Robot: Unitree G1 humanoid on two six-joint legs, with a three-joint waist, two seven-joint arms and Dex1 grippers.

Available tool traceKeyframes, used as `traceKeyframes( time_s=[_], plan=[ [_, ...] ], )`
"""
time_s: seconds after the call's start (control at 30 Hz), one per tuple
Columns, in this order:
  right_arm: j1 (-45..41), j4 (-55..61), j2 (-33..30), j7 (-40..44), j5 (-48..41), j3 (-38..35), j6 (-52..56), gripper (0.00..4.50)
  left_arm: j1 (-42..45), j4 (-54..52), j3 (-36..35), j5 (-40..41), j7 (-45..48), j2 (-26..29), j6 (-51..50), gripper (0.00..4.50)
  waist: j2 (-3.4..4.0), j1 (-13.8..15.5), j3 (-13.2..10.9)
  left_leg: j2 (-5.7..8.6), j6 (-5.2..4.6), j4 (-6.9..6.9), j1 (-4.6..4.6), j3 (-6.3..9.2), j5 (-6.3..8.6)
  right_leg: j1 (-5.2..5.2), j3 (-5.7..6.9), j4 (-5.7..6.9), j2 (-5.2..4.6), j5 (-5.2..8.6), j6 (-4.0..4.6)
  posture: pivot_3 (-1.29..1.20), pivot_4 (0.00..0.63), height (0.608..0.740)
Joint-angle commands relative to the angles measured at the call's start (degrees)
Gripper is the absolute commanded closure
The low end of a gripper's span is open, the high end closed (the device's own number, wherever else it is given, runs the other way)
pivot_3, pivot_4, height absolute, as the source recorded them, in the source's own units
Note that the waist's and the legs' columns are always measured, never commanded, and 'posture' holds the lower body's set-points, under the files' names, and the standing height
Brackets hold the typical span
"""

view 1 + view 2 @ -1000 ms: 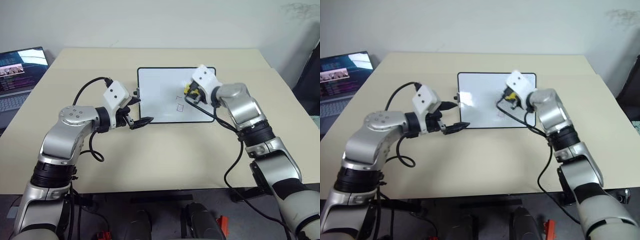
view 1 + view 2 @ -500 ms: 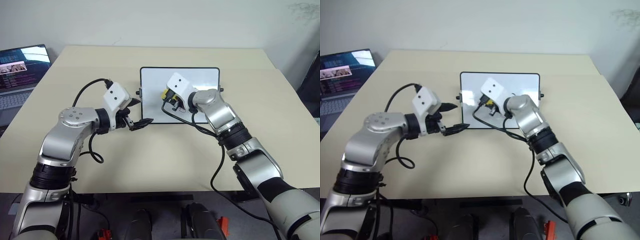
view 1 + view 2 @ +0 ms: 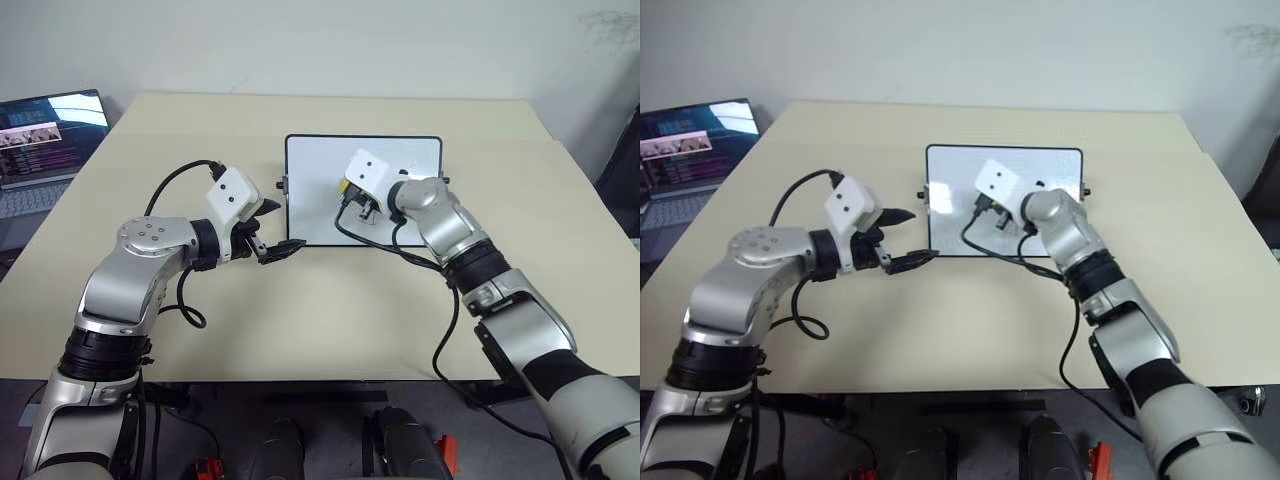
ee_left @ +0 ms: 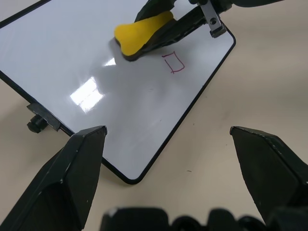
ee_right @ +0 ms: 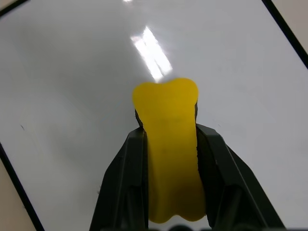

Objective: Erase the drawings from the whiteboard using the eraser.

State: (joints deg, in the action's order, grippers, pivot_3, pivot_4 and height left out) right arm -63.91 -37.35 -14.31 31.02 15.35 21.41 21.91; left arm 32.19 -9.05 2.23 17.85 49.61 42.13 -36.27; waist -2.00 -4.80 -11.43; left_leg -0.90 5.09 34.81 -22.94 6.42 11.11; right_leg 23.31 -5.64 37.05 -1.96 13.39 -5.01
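Observation:
The whiteboard (image 3: 315,200) lies flat at the table's middle, far side. My right gripper (image 3: 350,192) is over the middle of the board, shut on the yellow eraser (image 5: 168,139), whose black underside rests on the white surface (image 5: 72,72). In the left wrist view the eraser (image 4: 142,36) sits just beside a small red square (image 4: 173,62), the one of the drawings I can see. My left gripper (image 3: 280,226) hangs open and empty at the board's near left corner, with its fingers (image 4: 82,159) spread wide apart.
An open laptop (image 3: 45,140) stands at the table's far left corner. A dark object (image 3: 622,150) stands beyond the table's right edge. Black cables loop from both wrists over the tan tabletop (image 3: 330,310).
My right gripper has swept the eraser leftward across the board, from beside the red marks to its middle. The camera shifted slightly. The left arm stayed still.

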Motion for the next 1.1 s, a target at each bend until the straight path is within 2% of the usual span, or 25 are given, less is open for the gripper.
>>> traceKeyframes(
  time_s=[0.03,0.23,0.43,0.6,0.97,1.1],
  plan=[
    [0.93,-1.45,-3.52,-0.1,2.32,-0.41,1.68,3.49,0.96,-2.03,-1.04,0.4,0.36,0.74,0.26,0.0,-0.01,0.0,0.01,0.0,0.0,0.03,0.02,0.0,0.0,-0.02,0.0,0.01,0.0,0.0,0.0,0.0,0.15,0.74],
    [6.42,3.82,-7.72,2.49,3.05,0.2,3.44,3.49,1.29,-1.53,-0.84,0.29,0.57,0.67,0.5,0.0,-0.05,0.02,0.04,0.0,0.0,0.06,0.07,0.01,-0.01,-0.08,0.0,0.03,0.0,-0.01,0.04,0.0,0.15,0.74],
    [9.59,8.8,-8.89,3.96,3.2,0.45,5.64,3.49,1.53,-1.17,-0.64,0.17,0.8,0.51,0.66,0.0,-0.1,-0.13,0.07,0.0,0.0,0.06,0.13,0.01,-0.01,-0.1,-0.01,0.05,0.0,-0.01,0.07,0.0,0.15,0.74],
    [7.05,6.89,-5.74,2.61,2.83,0.44,5.15,3.49,1.74,-0.96,-0.62,0.0,1.02,0.35,0.73,0.0,-0.11,-0.25,0.07,0.0,-0.01,0.08,0.13,0.0,-0.02,-0.11,-0.02,0.04,0.0,-0.01,0.12,0.0,0.15,0.74],
    [0.64,-2.44,2.81,-1.76,2.04,-0.41,0.28,3.49,1.03,-1.85,-1.14,0.18,0.66,0.57,0.2,0.0,-0.11,-3.21,0.07,-0.14,-0.2,0.08,0.34,-0.16,-0.14,-0.11,-0.05,0.07,0.06,-0.08,0.32,0.0,0.15,0.74],
    [-0.82,-4.8,4.55,-2.98,2.09,-0.66,-1.29,3.49,0.87,-2.07,-1.22,0.27,0.59,0.62,0.04,0.0,-0.1,-3.4,0.07,-0.15,-0.2,0.07,0.33,-0.16,-0.14,-0.1,-0.07,0.09,0.09,-0.1,0.29,0.0,0.15,0.74]
  ],
)
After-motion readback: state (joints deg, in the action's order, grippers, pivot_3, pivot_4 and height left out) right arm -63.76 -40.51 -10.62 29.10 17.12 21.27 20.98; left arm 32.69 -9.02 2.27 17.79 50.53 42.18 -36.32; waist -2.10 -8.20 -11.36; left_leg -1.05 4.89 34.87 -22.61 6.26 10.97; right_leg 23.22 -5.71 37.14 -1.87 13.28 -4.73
